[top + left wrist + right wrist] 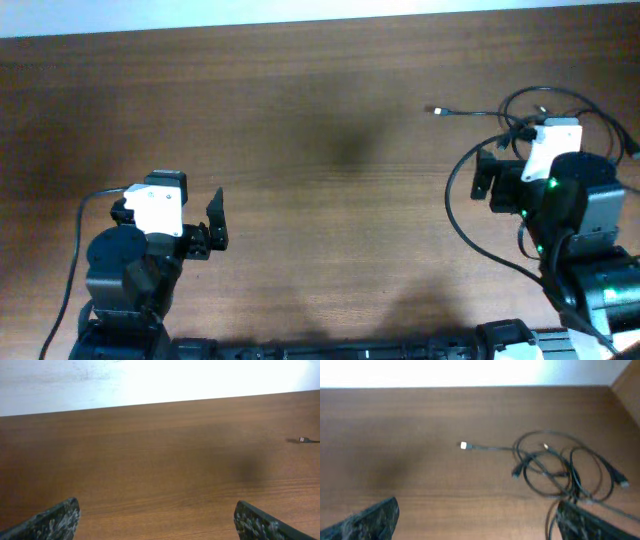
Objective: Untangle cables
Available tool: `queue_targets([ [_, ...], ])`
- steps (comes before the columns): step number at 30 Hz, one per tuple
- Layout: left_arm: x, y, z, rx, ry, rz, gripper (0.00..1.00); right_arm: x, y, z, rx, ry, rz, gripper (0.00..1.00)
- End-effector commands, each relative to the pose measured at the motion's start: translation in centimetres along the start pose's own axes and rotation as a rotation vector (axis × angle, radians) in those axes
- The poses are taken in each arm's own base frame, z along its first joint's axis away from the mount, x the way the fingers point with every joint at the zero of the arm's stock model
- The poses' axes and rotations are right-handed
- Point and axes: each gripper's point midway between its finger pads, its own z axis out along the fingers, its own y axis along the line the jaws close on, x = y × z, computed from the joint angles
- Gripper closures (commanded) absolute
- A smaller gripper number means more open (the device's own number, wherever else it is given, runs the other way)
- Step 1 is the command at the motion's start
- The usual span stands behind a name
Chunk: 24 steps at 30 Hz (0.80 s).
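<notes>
The cables [545, 108] are thin black cords lying in tangled loops on the wooden table at the far right. One strand ends in a silver-tipped plug [438, 110] that points left. In the right wrist view the loops [560, 467] lie ahead and to the right, with the silver plug [463, 445] stretched out to the left. My right gripper [477, 520] is open and empty, and its right finger is high above the near strands. In the overhead view it [487, 172] sits just in front of the bundle. My left gripper [213, 222] is open and empty [155, 510], far from the cables. Only the plug tip [303, 439] shows at that view's right edge.
A thicker black wire from the right arm [462, 215] curves across the table beside that arm's base. The table's far edge meets a white wall [300, 15]. Bare wood [330, 200] lies between the two arms.
</notes>
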Motion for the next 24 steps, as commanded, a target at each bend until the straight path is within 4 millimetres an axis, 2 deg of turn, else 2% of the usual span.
queue_targets([
  [1, 0.4, 0.2, 0.2, -0.011, 0.011, -0.009, 0.01, 0.5, 0.6, 0.3, -0.035, -0.055, -0.04, 0.01],
  [8, 0.4, 0.2, 0.2, -0.011, 0.011, -0.009, 0.01, 0.5, 0.6, -0.6, -0.047, -0.219, -0.017, 0.01],
  [24, 0.4, 0.2, 0.2, -0.01, 0.011, -0.009, 0.01, 4.5, 0.1, -3.3, -0.065, -0.541, 0.028, 0.01],
])
